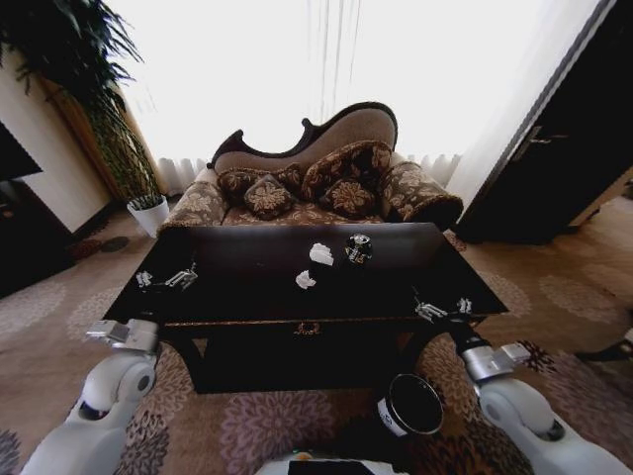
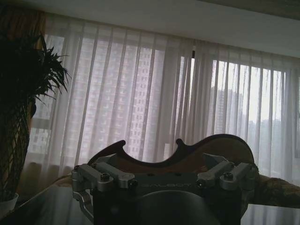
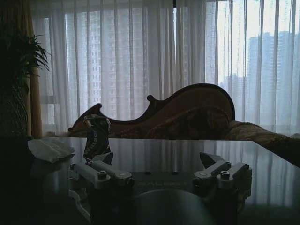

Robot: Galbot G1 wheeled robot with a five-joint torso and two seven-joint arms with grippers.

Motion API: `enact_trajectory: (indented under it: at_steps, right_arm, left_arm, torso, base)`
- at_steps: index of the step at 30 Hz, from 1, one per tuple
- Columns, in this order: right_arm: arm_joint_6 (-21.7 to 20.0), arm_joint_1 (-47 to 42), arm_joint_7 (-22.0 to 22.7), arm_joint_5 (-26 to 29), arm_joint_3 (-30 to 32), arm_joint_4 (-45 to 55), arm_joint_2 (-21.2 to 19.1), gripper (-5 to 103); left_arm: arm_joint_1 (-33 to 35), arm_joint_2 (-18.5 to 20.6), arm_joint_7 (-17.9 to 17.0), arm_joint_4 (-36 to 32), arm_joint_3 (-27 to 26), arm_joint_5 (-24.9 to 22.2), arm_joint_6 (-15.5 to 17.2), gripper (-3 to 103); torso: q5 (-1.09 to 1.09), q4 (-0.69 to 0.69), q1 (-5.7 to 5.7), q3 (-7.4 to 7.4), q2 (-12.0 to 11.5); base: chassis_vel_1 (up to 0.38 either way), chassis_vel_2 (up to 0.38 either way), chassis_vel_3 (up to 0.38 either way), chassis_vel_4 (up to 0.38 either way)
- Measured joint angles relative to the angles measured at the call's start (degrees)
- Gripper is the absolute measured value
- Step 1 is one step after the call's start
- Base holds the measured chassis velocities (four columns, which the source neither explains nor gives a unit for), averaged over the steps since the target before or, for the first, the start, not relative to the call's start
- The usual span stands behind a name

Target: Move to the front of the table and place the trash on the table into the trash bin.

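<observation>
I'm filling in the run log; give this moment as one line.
base: at table front | trash: on tabletop | trash bin: floor, front-right | left gripper, right gripper: open, empty

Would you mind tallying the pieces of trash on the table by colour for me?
White paper wads: 2, one farther back, one nearer the front edge.
Black cup-like item with white markings: 1.
Total: 3 pieces on the table.

Left gripper [image 1: 166, 280], right gripper [image 1: 442, 310] raised level (fingers spread).
</observation>
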Motion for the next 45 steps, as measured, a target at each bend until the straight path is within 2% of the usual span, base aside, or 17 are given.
enact_trajectory:
  at_steps: [2,8,13,20,25,29,31,33,35,36,38,39,45]
  right_arm:
    - [-0.91,0.93,-0.01,1.17,0.02,-0.64,-2.89,100]
    - [-2.74,1.63,-0.01,4.35,0.54,-0.84,-7.17,100]
    - [-4.42,2.42,-0.01,7.11,-0.01,-2.35,-12.7,100]
    - [-6.58,5.39,-1.89,9.81,-1.74,-4.68,-16.46,100]
    - [-7.44,10.0,-3.06,11.3,-5.87,-7.0,-19.31,100]
    - [-8.77,18.12,-3.18,12.98,-13.53,-8.87,-20.98,100]
    - [-8.95,19.19,-3.18,13.13,-14.43,-9.01,-21.06,100]
    - [-10.04,26.07,-3.17,14.17,-20.44,-9.72,-21.1,100]
    - [-10.88,31.46,-3.12,15.04,-25.3,-10.49,-20.9,100]
    - [-10.88,31.46,-3.12,15.04,-25.3,-10.49,-20.9,100]
    - [-11.77,37.7,-3.1,15.87,-31.39,-11.28,-20.52,100]
    - [-11.77,37.7,-3.1,15.87,-31.39,-11.28,-20.52,100]
    - [-12.98,50.52,-2.95,16.32,-43.1,-12.82,-18.3,100]
  left_arm:
    - [-1.08,0.15,-0.01,0.51,1.16,0.01,0.08,100]
    - [-2.92,0.61,-0.02,1.25,3.58,-0.01,0.28,100]
    - [-4.46,0.6,-0.06,2.12,5.16,0.05,0.3,100]
    - [-4.83,0.24,-0.04,2.58,6.08,0.38,0.3,100]
    - [-5.07,0.46,0.01,2.9,6.44,0.4,0.3,100]
    - [-5.34,0.69,-0.05,2.94,7.2,0.52,0.37,100]
    - [-5.4,0.71,-0.06,2.94,7.33,0.57,0.39,100]
    - [-5.54,0.72,-0.1,2.99,7.73,0.79,0.44,100]
    - [-5.54,0.71,-0.12,3.03,7.95,0.97,0.45,100]
    - [-5.54,0.71,-0.12,3.03,7.95,0.97,0.45,100]
    - [-5.35,0.7,-0.18,3.05,8.06,1.15,0.47,100]
    - [-5.35,0.7,-0.18,3.05,8.06,1.15,0.47,100]
    - [-5.12,1.15,-0.23,3.45,7.51,1.05,0.51,100]
  torso:
    - [0.0,0.0,0.0,0.0,0.0]
    - [0.0,-0.01,0.0,0.0,0.0]
    - [0.0,0.0,0.0,-0.01,0.0]
    - [0.0,0.0,0.0,0.0,0.0]
    - [-0.01,0.01,0.0,-0.01,0.0]
    - [0.0,0.01,0.01,0.0,0.0]
    - [0.01,0.0,0.0,0.0,0.0]
    - [-0.01,-0.01,0.0,-0.01,0.01]
    - [0.0,0.02,0.0,-0.01,0.01]
    - [0.0,0.02,0.0,-0.01,0.01]
    - [-0.01,0.01,0.01,0.0,0.0]
    - [-0.01,0.01,0.01,0.0,0.0]
    - [-0.01,-0.01,-0.01,-0.01,0.01]
  base:
    - [0.0,0.0,0.0,0.0]
    - [0.0,0.0,0.0,0.0]
    - [0.0,0.0,0.0,0.0]
    - [0.0,0.0,0.0,0.0]
    - [0.0,0.0,0.0,0.0]
    - [0.0,0.0,0.0,0.0]
    - [0.0,0.0,0.0,0.0]
    - [0.0,0.0,0.0,0.0]
    - [0.0,0.0,0.0,0.0]
    - [0.0,0.0,0.0,0.0]
    - [0.0,0.0,0.0,0.0]
    - [0.0,0.0,0.0,0.0]
    - [0.0,0.0,0.0,0.0]
